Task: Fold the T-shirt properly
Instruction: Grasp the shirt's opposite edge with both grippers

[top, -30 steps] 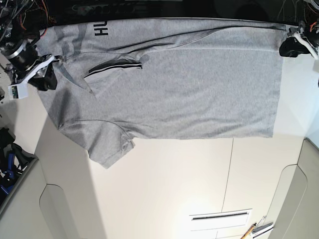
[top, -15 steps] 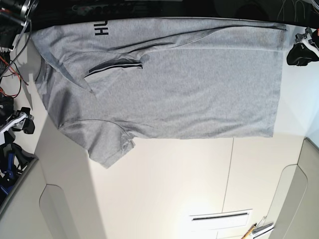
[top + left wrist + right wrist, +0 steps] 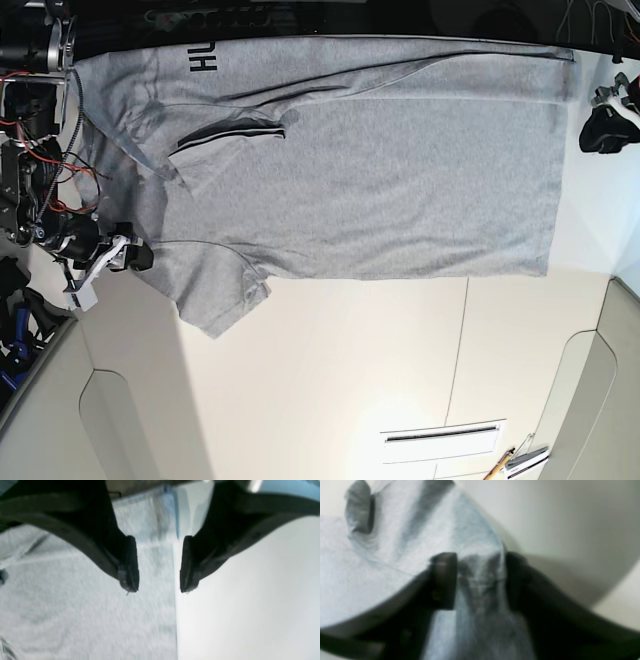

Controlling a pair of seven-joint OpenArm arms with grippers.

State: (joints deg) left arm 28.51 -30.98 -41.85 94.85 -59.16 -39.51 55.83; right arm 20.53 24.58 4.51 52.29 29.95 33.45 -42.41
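Note:
The light grey T-shirt (image 3: 380, 170) lies spread flat across the white table, with black lettering (image 3: 203, 60) near its far left edge. One sleeve (image 3: 225, 135) is folded onto the body and the other sleeve (image 3: 215, 300) sticks out at the front left. My right gripper (image 3: 135, 255) sits at the shirt's left edge beside that sleeve. In the right wrist view the right gripper (image 3: 480, 560) is closing around a raised ridge of the T-shirt (image 3: 370, 567). My left gripper (image 3: 603, 128) hangs open just off the hem at the right. In the left wrist view the left gripper (image 3: 158, 588) is empty above the T-shirt (image 3: 75, 605) edge.
Loose wires and arm hardware (image 3: 30, 150) crowd the far left. The white table (image 3: 330, 380) has seams and a narrow slot (image 3: 440, 435) near the front. A pen-like tool (image 3: 510, 462) lies at the front edge. Blue gear (image 3: 15, 340) sits at the lower left.
My right gripper left the shirt's upper-left shoulder, swung out left, and now is closing on the fabric lower down by the front sleeve. My left gripper drifted slightly sideways from the hem corner.

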